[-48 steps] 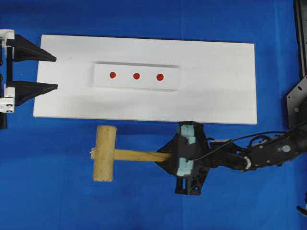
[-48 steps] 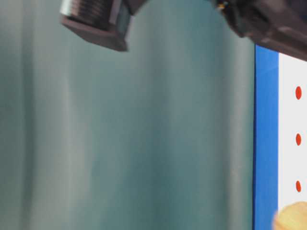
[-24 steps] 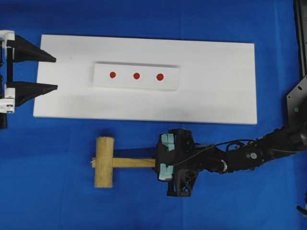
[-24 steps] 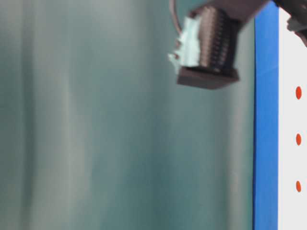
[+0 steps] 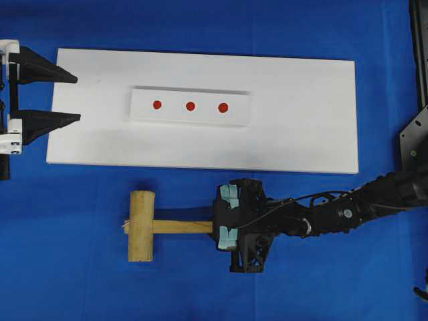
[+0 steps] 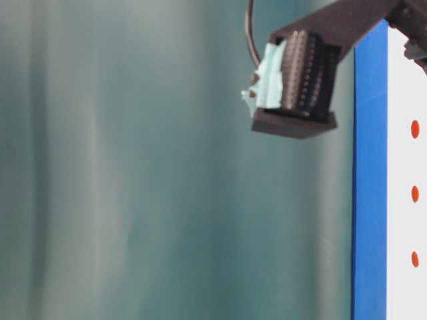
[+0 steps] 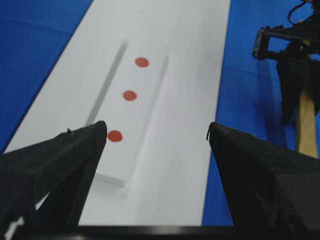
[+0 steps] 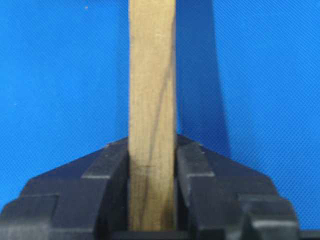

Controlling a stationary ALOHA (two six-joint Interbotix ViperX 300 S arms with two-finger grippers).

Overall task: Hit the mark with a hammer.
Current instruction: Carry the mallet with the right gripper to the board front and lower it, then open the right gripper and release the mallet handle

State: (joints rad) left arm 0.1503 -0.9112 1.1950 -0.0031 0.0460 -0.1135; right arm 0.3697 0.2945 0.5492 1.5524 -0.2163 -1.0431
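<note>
one hammer [image 5: 142, 225], right gripper [image 8: 151, 165] clamped on its handle, three red dots [image 5: 190, 105] beyond it on one white board [image 5: 301, 114]; left gripper [image 5: 72, 98] wide open, probably holding nothing

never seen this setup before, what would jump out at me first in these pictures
The light-brown wooden mallet with a thick cylindrical head lies on the blue cloth just below the flat white rectangular board, its handle clamped in the right hand. On the board's raised white strip sit three red dots in a row. At the board's left end the left hand waits, open.
</note>
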